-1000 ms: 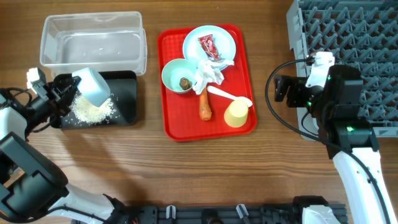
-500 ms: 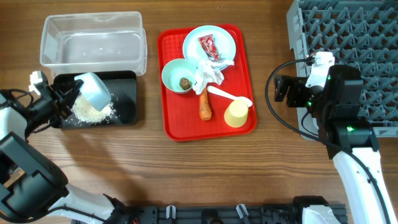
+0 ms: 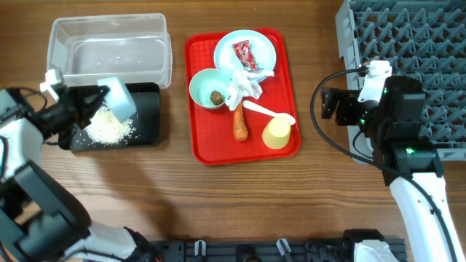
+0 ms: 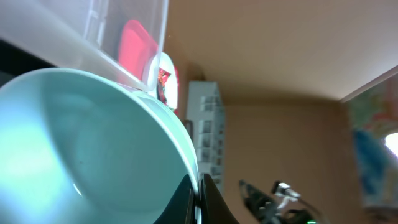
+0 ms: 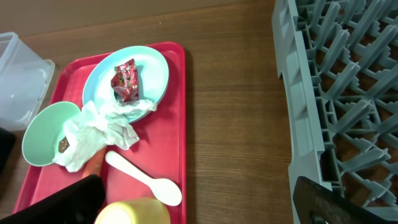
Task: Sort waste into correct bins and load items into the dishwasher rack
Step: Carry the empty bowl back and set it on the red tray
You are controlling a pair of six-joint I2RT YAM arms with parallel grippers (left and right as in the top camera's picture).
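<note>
Two grippers overhead: the left gripper (image 3: 93, 106) is clamping the tipped blue bowl (image 3: 117, 97) over rice (image 3: 109, 129) in the black tray (image 3: 150, 137), far from the rack (image 3: 408, 29); the right gripper (image 3: 326, 103) is hovering beside that rack. Left wrist: the bowl is filling the lower left of the view. Right wrist: its jaws are gaping, empty.

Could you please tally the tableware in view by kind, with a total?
Bowls: 2, pale green bowl and light blue bowl
Plates: 1, pale blue plate
Cups: 1, yellow cup
Spoons: 1, white spoon
Total: 5
</note>
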